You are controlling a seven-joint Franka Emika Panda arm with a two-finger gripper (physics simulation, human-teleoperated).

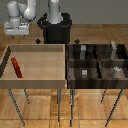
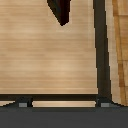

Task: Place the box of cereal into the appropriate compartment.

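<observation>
Box of cereal [image 1: 17, 67] lies flat on the floor of the light-tan tray [image 1: 35, 80], near the wall on the exterior view's left, its long axis running roughly front to back. The gripper [image 1: 16, 33] hangs above the tray's far corner on that same side, well apart from the box and not touching it. Jaw state: open and empty; the fingers are too small and blurred in the exterior view, but the wrist view shows the two fingers spread wide apart at the frame's edge.

Wrist view shows what the exterior view does not: a close look straight down at the tray floor, with the dark red end of the box [image 2: 61, 11] and two dark tray walls meeting at a corner.

The four-cell divided bin [image 1: 70, 60] stands just beside the tray, on the exterior view's right. The compartment [image 1: 120, 54] with the tall pale-grey block [image 1: 114, 48] is a far cell. A small grey cube [image 1: 85, 73] sits in a near cell. The tray wall and bin wall stand between box and compartment.
</observation>
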